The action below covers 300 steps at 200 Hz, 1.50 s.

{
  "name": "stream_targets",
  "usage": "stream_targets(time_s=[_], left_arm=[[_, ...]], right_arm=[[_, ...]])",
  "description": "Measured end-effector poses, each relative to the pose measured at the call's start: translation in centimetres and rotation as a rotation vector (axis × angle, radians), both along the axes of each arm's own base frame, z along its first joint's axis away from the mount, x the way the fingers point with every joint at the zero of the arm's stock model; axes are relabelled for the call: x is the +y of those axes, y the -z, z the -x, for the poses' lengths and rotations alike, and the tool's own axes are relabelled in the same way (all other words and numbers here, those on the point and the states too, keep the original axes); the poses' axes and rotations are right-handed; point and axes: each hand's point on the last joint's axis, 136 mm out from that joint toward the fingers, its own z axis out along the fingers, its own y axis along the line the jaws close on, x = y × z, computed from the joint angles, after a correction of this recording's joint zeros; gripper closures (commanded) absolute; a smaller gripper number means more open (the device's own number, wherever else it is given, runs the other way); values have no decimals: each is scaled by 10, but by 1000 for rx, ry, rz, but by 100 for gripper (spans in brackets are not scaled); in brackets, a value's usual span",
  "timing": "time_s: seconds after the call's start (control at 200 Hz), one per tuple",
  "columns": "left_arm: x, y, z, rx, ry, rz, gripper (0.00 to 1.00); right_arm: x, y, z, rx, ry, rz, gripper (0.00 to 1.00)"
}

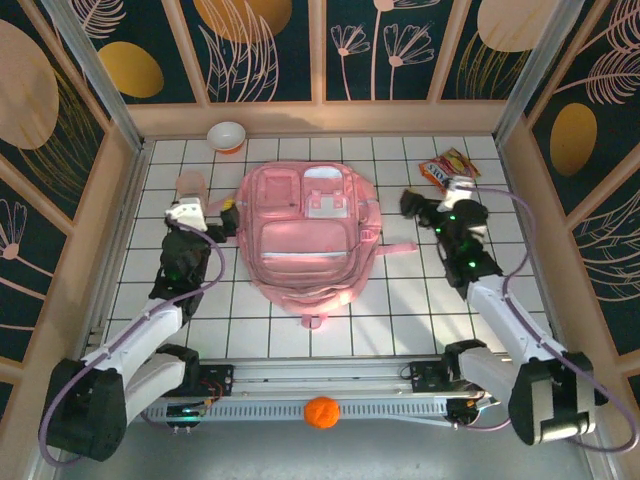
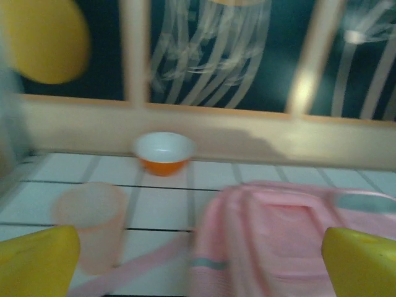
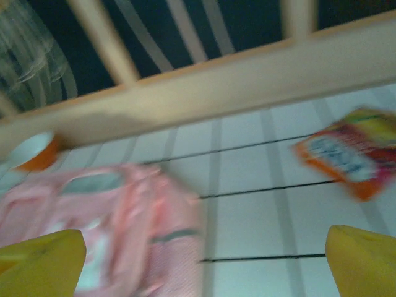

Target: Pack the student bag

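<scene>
The student bag (image 1: pixel 305 235), a big soft pink backpack with white zipper trim, lies flat in the middle of the tiled table, front pockets up. My left gripper (image 1: pixel 226 216) hovers at its left edge, open. In the left wrist view its yellow fingertips (image 2: pixel 37 263) stand far apart with nothing between them, and the bag (image 2: pixel 278 241) lies ahead to the right. My right gripper (image 1: pixel 412 204) hangs off the bag's right side, also open. The right wrist view shows its yellow fingertips (image 3: pixel 365 260) spread wide over bare tile, the bag (image 3: pixel 105 229) to the left.
A translucent pink cup (image 1: pixel 190 185) stands left of the bag, beside my left gripper. A white and orange bowl (image 1: pixel 227 135) sits at the back wall. A snack packet (image 1: pixel 447 167) lies at the back right. An orange ball (image 1: pixel 321 412) rests on the near rail.
</scene>
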Motion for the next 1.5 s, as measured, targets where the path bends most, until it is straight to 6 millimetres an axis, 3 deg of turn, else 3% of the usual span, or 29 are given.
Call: stream_targets(time_s=[0.09, 0.22, 0.385, 0.58, 0.636, 0.691, 0.766, 0.851, 0.971, 1.501], left_arm=[[27, 19, 7, 7, -99, -7, 1], [51, 55, 17, 42, -194, -19, 1], [68, 95, 21, 98, -266, -56, 1], [77, 108, 10, 73, -272, -82, 1], [76, 120, 10, 108, -257, -96, 1], [77, 119, 7, 113, -264, -94, 1], [83, 102, -10, 71, -287, -73, 1], [87, 86, -19, 27, -304, -56, 1], [88, 89, -19, 40, -306, -55, 1], [88, 94, -19, 59, -305, -59, 1]], right_arm=[[-39, 20, 5, -16, 84, 37, 1], [-65, 68, 17, 39, 117, 56, 1], [-63, 98, 19, 36, 68, 78, 1], [-55, 136, 19, 31, 21, 102, 1], [-53, 138, 13, 9, 8, 114, 1], [-50, 142, 7, -4, 4, 125, 1], [-52, 148, 3, 13, 24, 132, 1], [-59, 135, -6, -29, 64, 143, 1], [-62, 121, -14, -70, 82, 147, 1], [-64, 121, -14, -71, 97, 149, 1]])
